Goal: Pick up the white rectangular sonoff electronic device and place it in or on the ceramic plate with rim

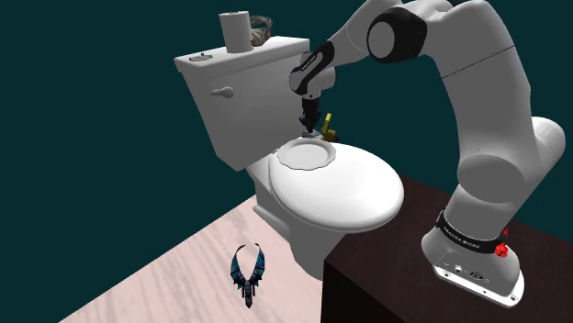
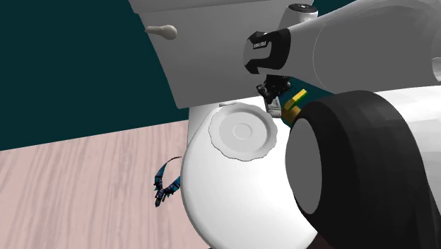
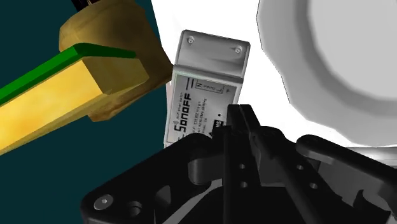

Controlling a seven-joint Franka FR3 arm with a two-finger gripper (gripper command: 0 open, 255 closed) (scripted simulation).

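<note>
The white rectangular Sonoff device (image 3: 205, 83) lies on the white toilet lid (image 1: 353, 197), close beside the round white rimmed plate (image 1: 308, 153) (image 2: 242, 132) (image 3: 347, 57). My black gripper (image 1: 309, 128) (image 2: 273, 106) (image 3: 236, 121) points straight down at the back of the lid, just past the plate's rim. In the wrist view its fingers are in front of the near end of the device. The device rests flat on the lid. The plate holds nothing.
A yellow and green tool with a tan head (image 1: 327, 121) (image 2: 297, 99) (image 3: 76, 89) lies right beside the device. The toilet tank (image 1: 243, 92) rises behind, with a paper roll (image 1: 235, 29) on top. A blue-black object (image 1: 248, 272) lies on the pale floor.
</note>
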